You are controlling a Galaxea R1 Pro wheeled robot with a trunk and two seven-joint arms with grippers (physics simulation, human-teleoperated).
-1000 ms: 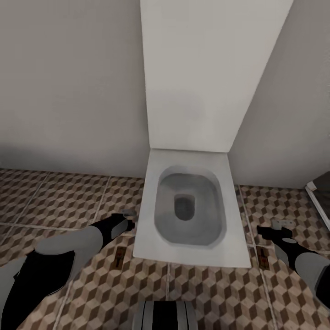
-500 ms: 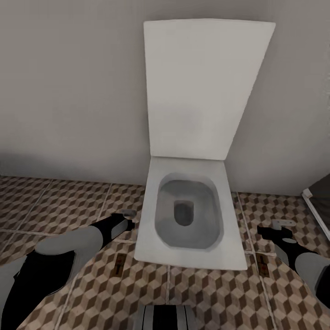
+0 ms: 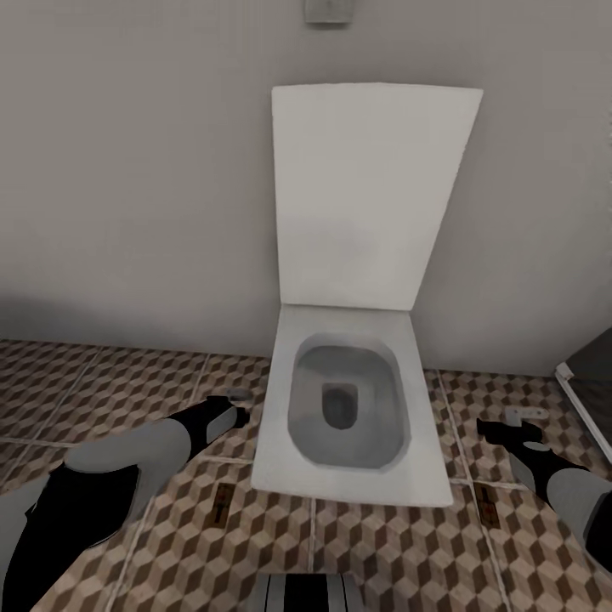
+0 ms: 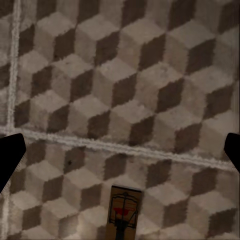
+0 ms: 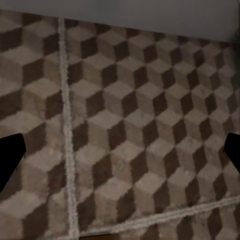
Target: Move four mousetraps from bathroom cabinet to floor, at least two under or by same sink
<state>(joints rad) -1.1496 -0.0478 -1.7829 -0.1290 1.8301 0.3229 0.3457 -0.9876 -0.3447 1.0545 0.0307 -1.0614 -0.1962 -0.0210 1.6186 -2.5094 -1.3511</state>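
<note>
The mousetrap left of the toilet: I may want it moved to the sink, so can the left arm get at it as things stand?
Probably yes. The mousetrap lies flat on bare floor just on the near side of the left gripper, jaws open, nothing between; the toilet stands beside.

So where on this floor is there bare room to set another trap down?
Bare tiles lie between the wall and the left end effector. It is tighter beside the toilet, where one trap lies at its left and another at its right.
</note>
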